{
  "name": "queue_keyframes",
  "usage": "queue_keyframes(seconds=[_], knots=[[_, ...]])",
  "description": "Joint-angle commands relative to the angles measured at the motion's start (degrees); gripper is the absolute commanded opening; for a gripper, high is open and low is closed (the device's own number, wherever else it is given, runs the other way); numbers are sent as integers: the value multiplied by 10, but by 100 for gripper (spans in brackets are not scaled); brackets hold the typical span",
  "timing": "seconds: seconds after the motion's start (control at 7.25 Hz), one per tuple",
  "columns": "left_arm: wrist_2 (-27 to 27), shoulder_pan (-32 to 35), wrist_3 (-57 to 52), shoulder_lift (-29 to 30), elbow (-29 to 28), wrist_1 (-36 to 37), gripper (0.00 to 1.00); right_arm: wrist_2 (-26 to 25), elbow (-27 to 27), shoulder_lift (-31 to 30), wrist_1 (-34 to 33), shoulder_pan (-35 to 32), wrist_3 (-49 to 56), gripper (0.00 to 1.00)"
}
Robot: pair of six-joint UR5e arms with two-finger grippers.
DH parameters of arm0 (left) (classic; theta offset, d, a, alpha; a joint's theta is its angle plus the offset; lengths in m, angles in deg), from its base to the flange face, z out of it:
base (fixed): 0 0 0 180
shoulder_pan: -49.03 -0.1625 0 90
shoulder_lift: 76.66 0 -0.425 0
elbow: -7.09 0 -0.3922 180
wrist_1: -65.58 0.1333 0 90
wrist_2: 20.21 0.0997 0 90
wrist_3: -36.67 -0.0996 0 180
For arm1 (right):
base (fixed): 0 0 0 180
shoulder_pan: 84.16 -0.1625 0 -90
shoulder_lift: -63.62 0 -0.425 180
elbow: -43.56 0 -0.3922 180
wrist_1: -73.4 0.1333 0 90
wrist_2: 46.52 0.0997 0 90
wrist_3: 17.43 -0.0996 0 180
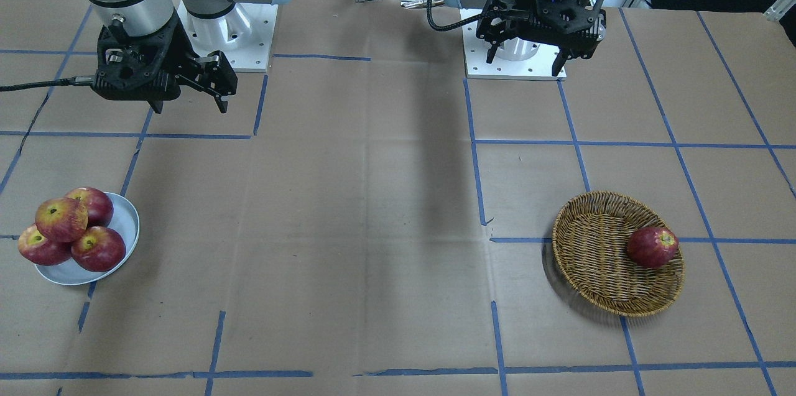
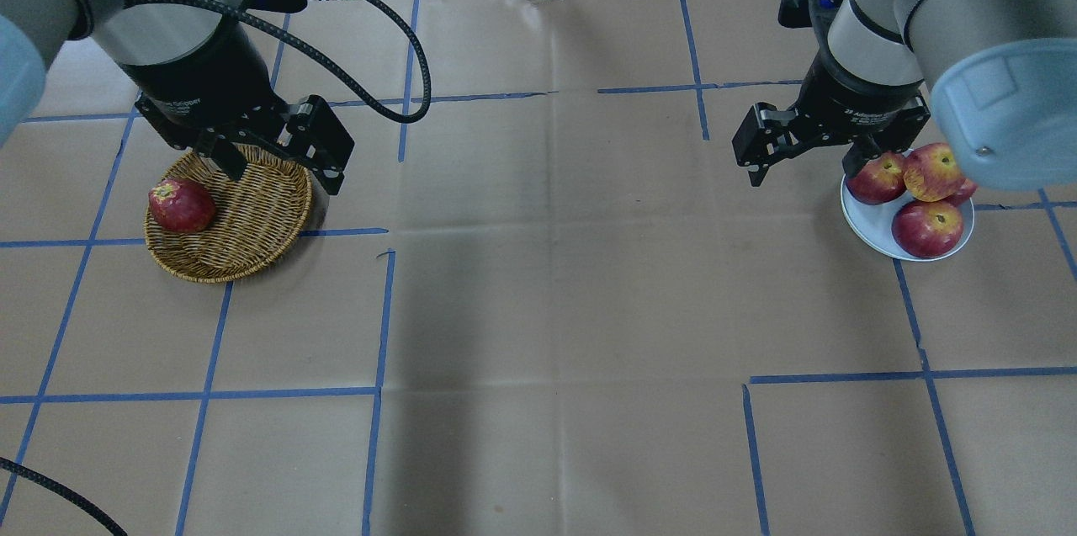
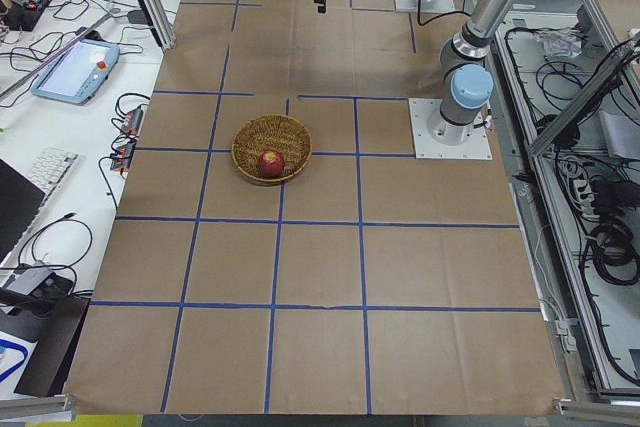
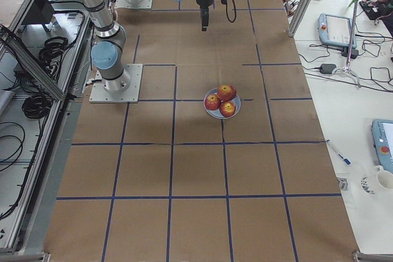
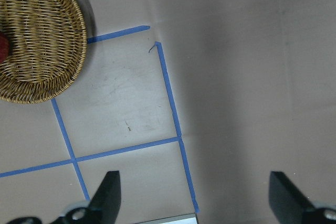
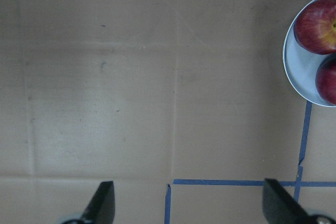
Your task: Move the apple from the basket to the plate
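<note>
left claw [image 1: 524, 63]: released, fingers spread wide, nothing between them. it hangs near its base, on the robot's side of the basket [image 1: 591, 259]. right claw [image 1: 189, 107]: likewise released and empty, raised near its own base, apart from the plate [image 1: 124, 222].

location: you will find the apple [image 1: 61, 219] on the plate, perched on top of three darker apples [image 1: 98, 248]. it touches them and, as far as shows, not the plate itself. a lone dark apple [image 1: 652, 247] lies in the basket toward the rim on the robot's left. basket and plate sit well apart on the desk [image 1: 373, 228]. judged from this layout, the transfer looks complete.

handling, as a judgement: firm fruit, fairly weighty for its size. the skin looks smooth and probably slick, and a hard pinch would bruise it. it is round and will roll, and its perch on the pile looks unsteady, so a nudge could send it off the plate. if you must regrip, come from above and close across the widest girth with the stem dip up, using moderate force.

markings: no sticker or label visible on the apple, basket or plate. white lettering on the claw collars and arm bands is too small and skewed to read.
</note>
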State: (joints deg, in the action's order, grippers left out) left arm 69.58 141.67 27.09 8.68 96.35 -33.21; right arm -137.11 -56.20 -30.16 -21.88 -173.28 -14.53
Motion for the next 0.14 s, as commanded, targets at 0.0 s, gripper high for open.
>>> queue_keyframes(seconds=[0.0], knots=[[-1,0,0,0,0,0,99,-1,-2,0,0,0,0,100]])
